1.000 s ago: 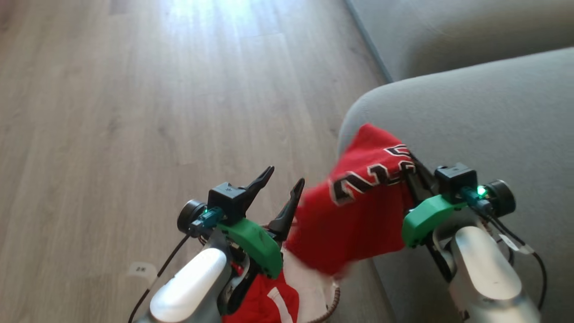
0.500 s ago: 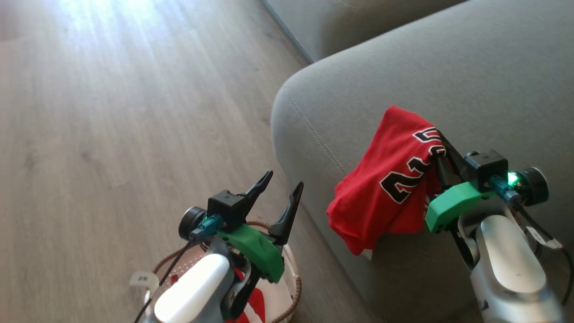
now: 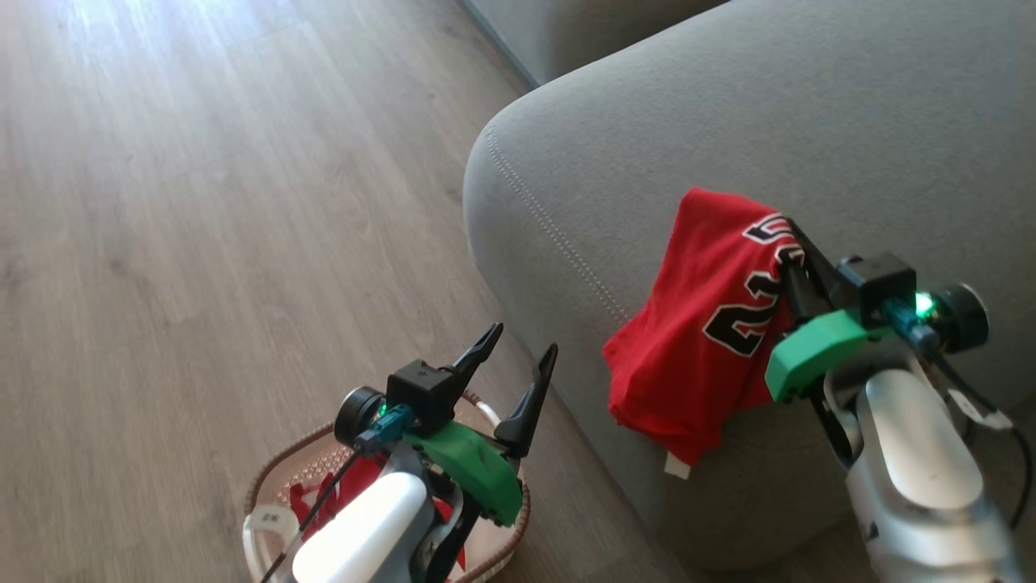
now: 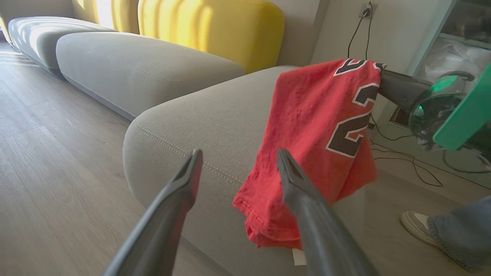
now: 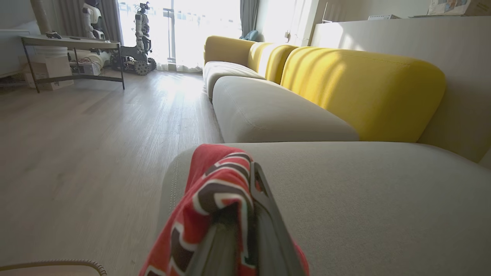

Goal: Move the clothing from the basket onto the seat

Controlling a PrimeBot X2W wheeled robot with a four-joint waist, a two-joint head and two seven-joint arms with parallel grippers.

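Observation:
The red jersey point(image 3: 712, 324) with black-and-white numerals hangs from my right gripper point(image 3: 789, 251), which is shut on its upper edge above the front corner of the grey seat point(image 3: 696, 121). In the left wrist view the jersey point(image 4: 322, 138) dangles beside the seat point(image 4: 215, 115); in the right wrist view the jersey point(image 5: 215, 199) wraps my fingers point(image 5: 264, 214). My left gripper point(image 3: 518, 352) stands open and empty above the basket point(image 3: 267, 486), where the other red garment point(image 3: 356, 486) lies partly hidden under my arm.
Wooden floor point(image 3: 202, 202) spreads to the left. Another grey cushion point(image 4: 145, 73) and yellow backrests point(image 4: 215, 30) lie beyond. A person's shoe point(image 4: 418, 226) and cables point(image 4: 414, 165) are on the floor at the sofa's end. A table point(image 5: 73, 42) and another robot point(image 5: 138, 34) stand far off.
The head camera has swung, so the seat now fills more of the view. My right gripper has carried the jersey over the seat's corner. The left gripper stays open over the basket.

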